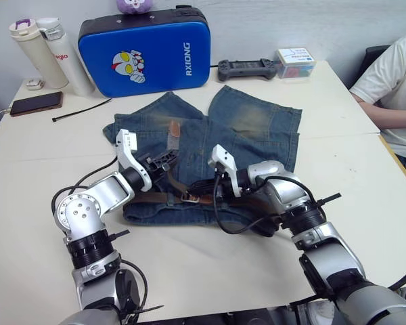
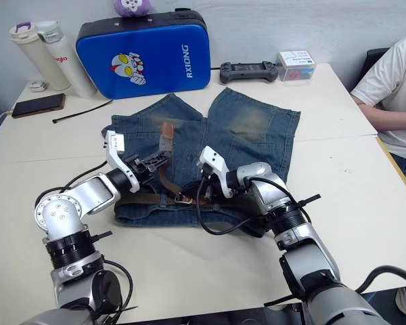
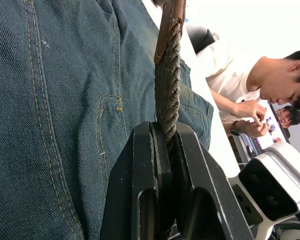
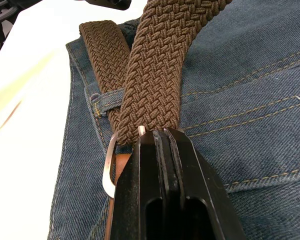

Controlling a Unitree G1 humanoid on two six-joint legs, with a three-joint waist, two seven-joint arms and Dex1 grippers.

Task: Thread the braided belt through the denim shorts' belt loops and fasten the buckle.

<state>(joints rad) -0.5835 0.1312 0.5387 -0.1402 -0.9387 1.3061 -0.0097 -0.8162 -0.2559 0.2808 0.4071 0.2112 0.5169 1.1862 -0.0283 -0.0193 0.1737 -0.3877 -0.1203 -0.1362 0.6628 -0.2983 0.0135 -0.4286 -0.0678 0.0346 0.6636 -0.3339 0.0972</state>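
The desk (image 1: 47,271) carries the denim shorts (image 1: 257,128), spread flat with the waistband toward me. The braided belt (image 1: 164,196) lies along that waistband; in my right wrist view it passes under one of the belt loops (image 4: 107,96) at the shorts' edge, so threading looks largely done, though I cannot check every loop.

My left gripper (image 1: 164,162) is pinching the belt's free end, the strap squeezed between its fingers with the tan leather tip (image 1: 174,130) rising up over the denim. My right gripper (image 1: 204,189) is pressed together on the woven strap right at the buckle (image 4: 109,167), whose silver frame shows just beside my fingers.

Step in hand, by my judgement: fastening. Next move calls for pulling the strap snug through the buckle frame while my right holds the frame steady, then seating the prong in the weave.
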